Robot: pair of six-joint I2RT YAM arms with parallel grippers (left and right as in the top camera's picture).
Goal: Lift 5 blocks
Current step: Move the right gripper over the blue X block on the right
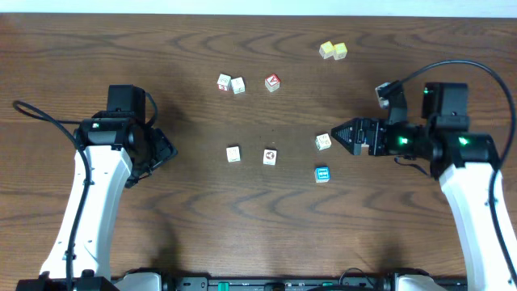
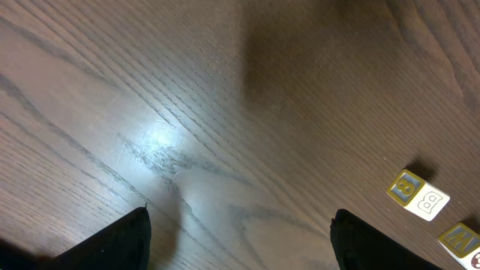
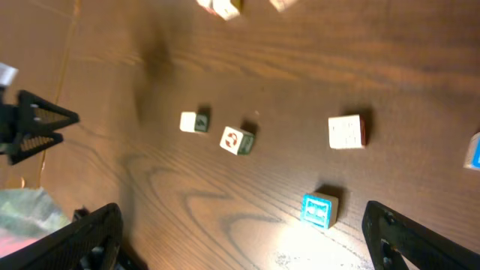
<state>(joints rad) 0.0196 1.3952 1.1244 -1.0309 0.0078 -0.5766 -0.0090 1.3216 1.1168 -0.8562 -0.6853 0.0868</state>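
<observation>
Five to lift, none up yet: every small cream picture cube [image 1: 233, 153] in view sits flat on the dark wood-grain table [image 1: 242, 226]. Lower row, left to right: that cube, a cube with a dark printed mark [image 1: 270, 157], a pale cream cube [image 1: 323, 141], and a bright blue-faced cube [image 1: 323, 174] just below it. The right wrist view catches a sliver of another blue face [image 3: 474, 152] at its right edge; cannot tell more.

Right gripper [image 1: 343, 135]: jaws spread wide, nothing between them, tips high above the table near the pale cream cube. Probably lined up there because that cube is nearest its reach.

Left gripper [image 1: 167, 149]: also released and empty, some way above bare wood, well apart from the row. Its wrist view shows a lettered cube [image 2: 418, 195] off to the right.

Most of the cubes lie apart from one another, so fingers should fit either side of one of those without nudging a neighbour.

Red-faced cube with a white mark [image 1: 273, 82] and pair of plain yellow cubes [image 1: 333, 50] sit farther back; judged outside the count.
</observation>
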